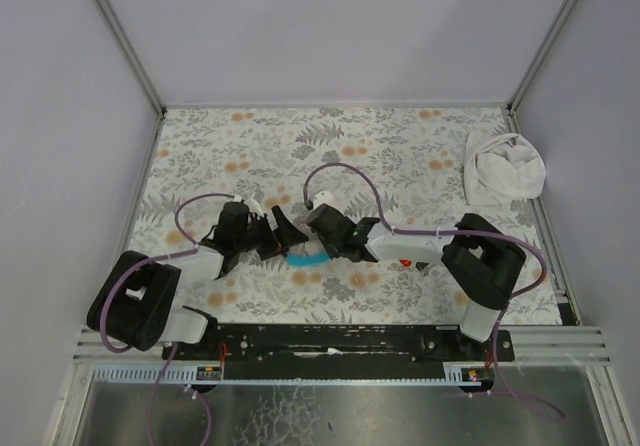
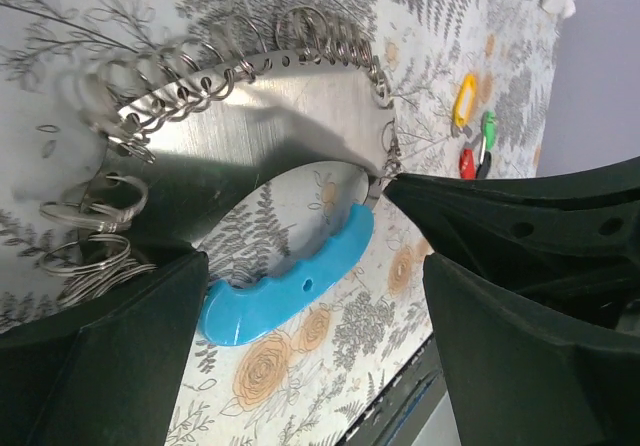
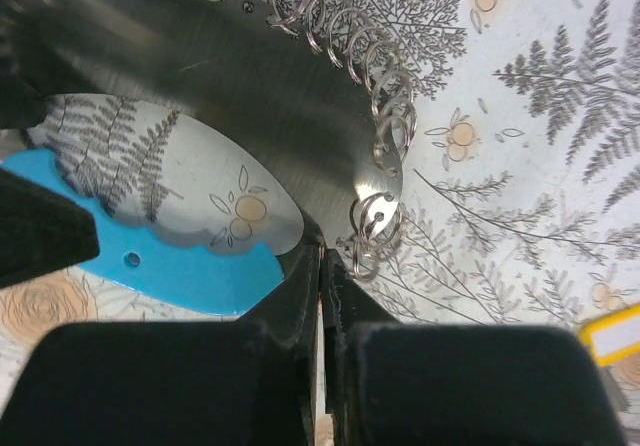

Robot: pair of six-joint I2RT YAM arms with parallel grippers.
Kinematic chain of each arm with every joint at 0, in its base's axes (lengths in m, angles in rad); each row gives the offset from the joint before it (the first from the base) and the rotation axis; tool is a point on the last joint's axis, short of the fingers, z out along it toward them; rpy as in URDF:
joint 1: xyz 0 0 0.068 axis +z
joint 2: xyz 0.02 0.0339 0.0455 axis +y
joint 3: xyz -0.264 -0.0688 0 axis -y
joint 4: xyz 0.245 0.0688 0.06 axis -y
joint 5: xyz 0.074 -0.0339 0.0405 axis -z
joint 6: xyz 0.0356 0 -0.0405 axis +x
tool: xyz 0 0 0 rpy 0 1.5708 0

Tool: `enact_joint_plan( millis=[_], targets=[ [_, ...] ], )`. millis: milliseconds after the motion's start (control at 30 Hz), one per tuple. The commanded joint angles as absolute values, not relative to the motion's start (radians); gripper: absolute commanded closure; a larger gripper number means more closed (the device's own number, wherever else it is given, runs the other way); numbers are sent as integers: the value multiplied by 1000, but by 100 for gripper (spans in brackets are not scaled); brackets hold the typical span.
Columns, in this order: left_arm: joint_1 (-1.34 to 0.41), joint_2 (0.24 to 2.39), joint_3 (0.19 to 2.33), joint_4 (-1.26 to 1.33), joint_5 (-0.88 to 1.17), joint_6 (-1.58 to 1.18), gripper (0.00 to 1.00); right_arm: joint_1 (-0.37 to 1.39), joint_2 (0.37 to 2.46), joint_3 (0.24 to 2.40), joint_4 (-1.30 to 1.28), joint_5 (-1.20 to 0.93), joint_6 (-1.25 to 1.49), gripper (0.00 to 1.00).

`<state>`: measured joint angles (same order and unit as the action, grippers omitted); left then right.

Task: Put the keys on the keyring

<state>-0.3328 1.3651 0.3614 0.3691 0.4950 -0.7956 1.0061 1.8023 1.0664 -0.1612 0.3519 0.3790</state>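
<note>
The keyring (image 2: 270,116) is a wide grey metal crescent lined with small split rings, with a light blue grip (image 2: 290,286), lying flat on the floral mat. My right gripper (image 3: 322,254) is shut, its tips pinching the thin metal edge where the plate meets the blue grip (image 3: 180,271). My left gripper (image 2: 315,366) stands open and holds nothing, its fingers (image 2: 100,356) straddling the blue grip's near end. The keys lie in a cluster beyond the ring: yellow (image 2: 464,99), green (image 2: 487,126), red (image 2: 467,161), black (image 2: 484,163). From above, both grippers meet at the blue grip (image 1: 307,259).
A crumpled white cloth (image 1: 504,168) lies at the back right of the mat. Grey walls enclose the mat on three sides. The metal base rail (image 1: 340,341) runs along the near edge. The yellow key's head (image 3: 615,336) shows at the right wrist view's lower right.
</note>
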Motion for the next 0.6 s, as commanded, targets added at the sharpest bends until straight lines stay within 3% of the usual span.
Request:
enact_joint_plan(
  millis=[0, 567],
  targets=[
    [-330, 1361, 340, 475, 564, -803, 12, 1014, 1670, 1012, -31, 340, 251, 100],
    [-329, 1134, 239, 698, 651, -818, 16, 1010, 1413, 690, 595, 142, 5, 100]
  ],
)
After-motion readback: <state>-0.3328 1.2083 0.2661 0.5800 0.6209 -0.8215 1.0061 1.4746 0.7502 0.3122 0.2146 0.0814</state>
